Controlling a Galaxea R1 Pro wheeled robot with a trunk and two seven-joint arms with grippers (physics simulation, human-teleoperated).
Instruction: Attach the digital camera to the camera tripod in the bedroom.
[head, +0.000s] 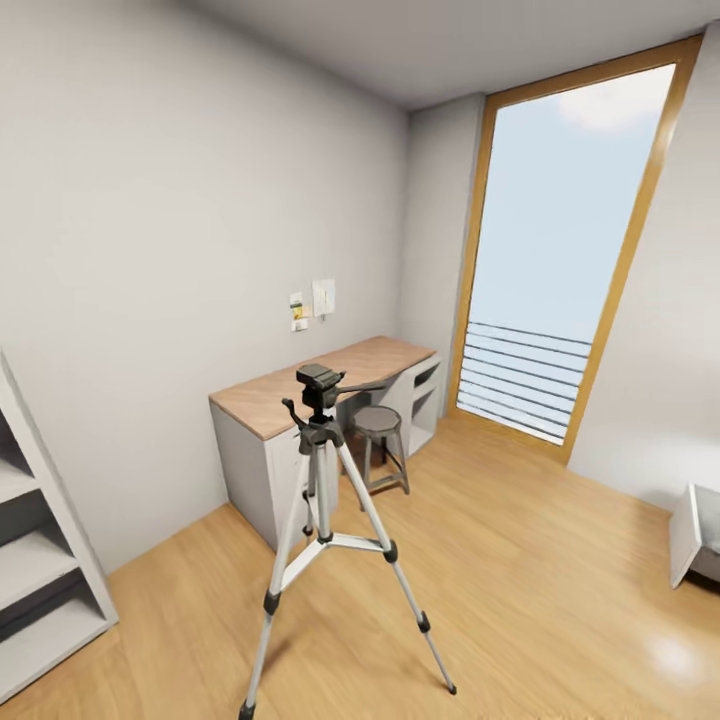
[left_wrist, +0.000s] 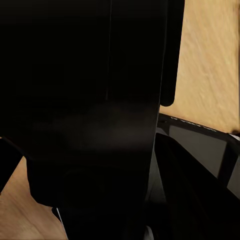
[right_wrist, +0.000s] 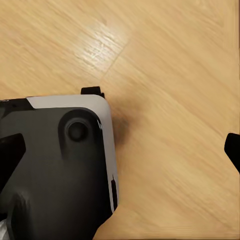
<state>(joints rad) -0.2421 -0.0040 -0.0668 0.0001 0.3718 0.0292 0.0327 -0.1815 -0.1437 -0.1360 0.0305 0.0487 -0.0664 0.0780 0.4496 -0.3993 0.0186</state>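
- Daylight enters through the tall window (head: 560, 250), bright and even.
- A glare spot lies on the wood floor (head: 560, 590).
- The left wrist view is mostly black.

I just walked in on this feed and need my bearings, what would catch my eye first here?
The camera tripod stands mid-floor in the head view, silver legs spread on the light wood planks, its dark grey head bare on top. Behind it, a wood-topped desk runs along the pale wall with a round stool tucked beside it. On the right, a tall oak-framed window shows bright sky.
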